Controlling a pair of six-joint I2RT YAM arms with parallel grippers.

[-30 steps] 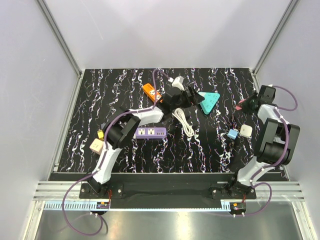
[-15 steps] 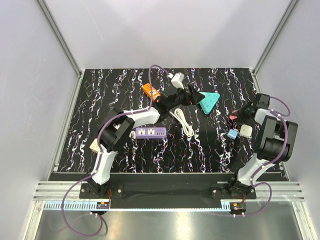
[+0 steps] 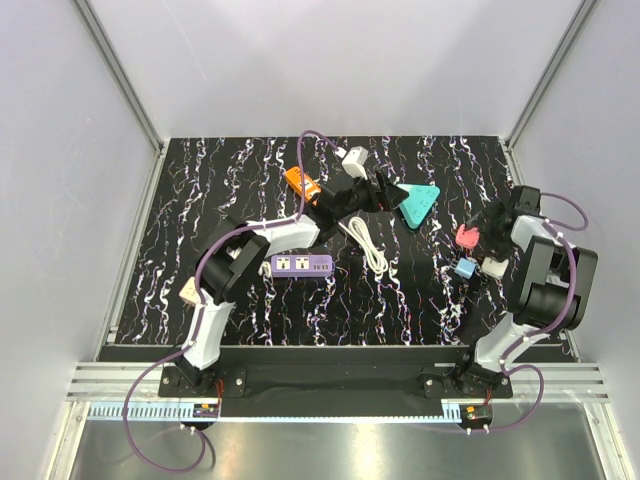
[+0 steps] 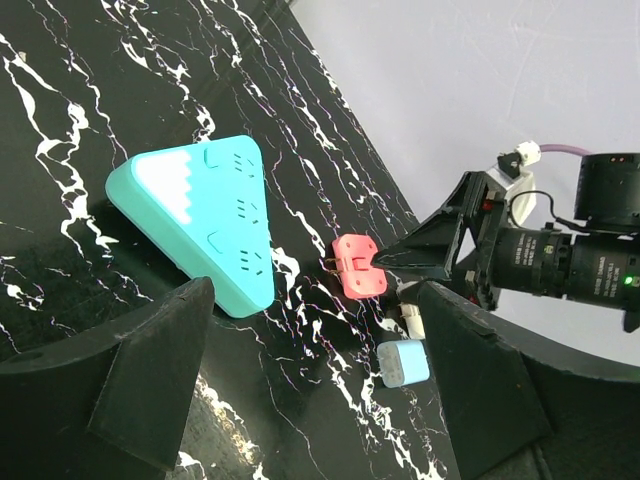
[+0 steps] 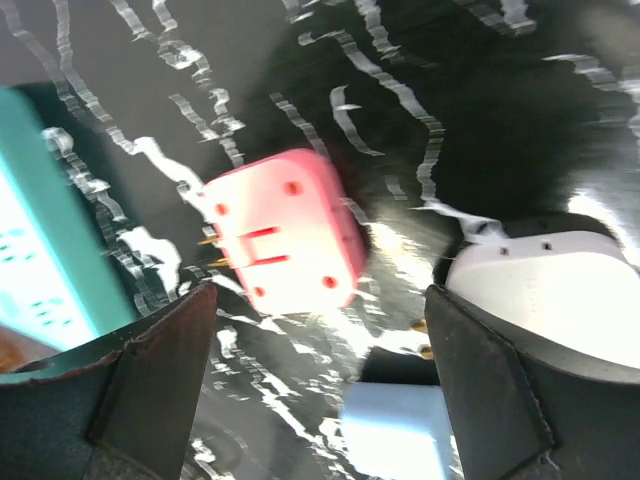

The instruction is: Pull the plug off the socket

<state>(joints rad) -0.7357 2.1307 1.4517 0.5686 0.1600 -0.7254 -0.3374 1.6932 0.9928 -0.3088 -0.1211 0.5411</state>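
Note:
The pink plug is on the black marbled table, loose, well right of the teal triangular socket and apart from it. My right gripper is open just right of the plug, which looks blurred beyond the fingertips in the right wrist view. My left gripper hovers open at the socket's left edge with nothing between its fingers. The left wrist view shows the socket ahead on the left and the plug farther off, at the tip of the right arm's finger.
A white adapter and a light-blue adapter lie just below the plug. A purple power strip, an orange strip, a coiled white cable, a white plug and a beige adapter lie left of centre.
My right gripper has come down, then opened and let go of the pink plug. The left gripper rose a little, then stayed still.

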